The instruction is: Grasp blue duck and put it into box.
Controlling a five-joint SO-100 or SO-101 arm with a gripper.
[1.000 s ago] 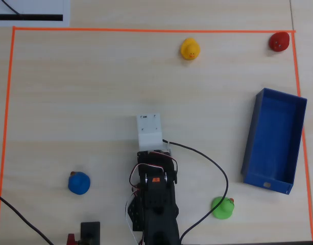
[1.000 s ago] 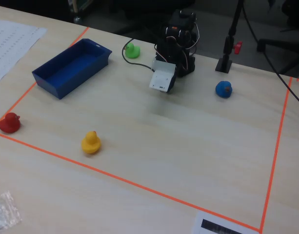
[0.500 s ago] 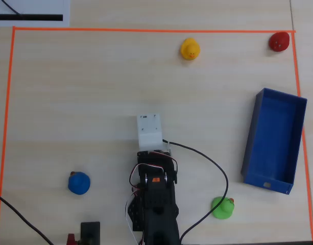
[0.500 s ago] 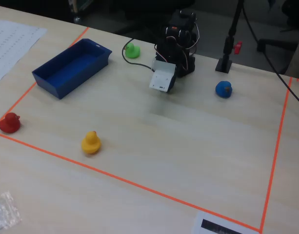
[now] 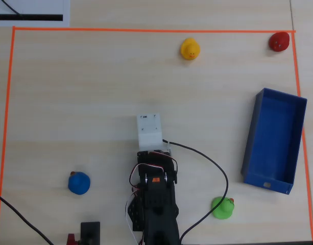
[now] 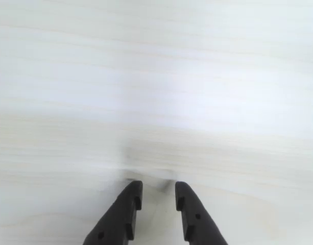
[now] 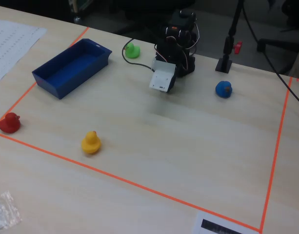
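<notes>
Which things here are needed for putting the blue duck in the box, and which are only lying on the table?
Needed:
- blue duck
- box, open and empty
- end effector, holding nothing

Only lying about:
- yellow duck
- red duck
- green duck
- printed sheet outside the orange tape
- crumpled plastic
</notes>
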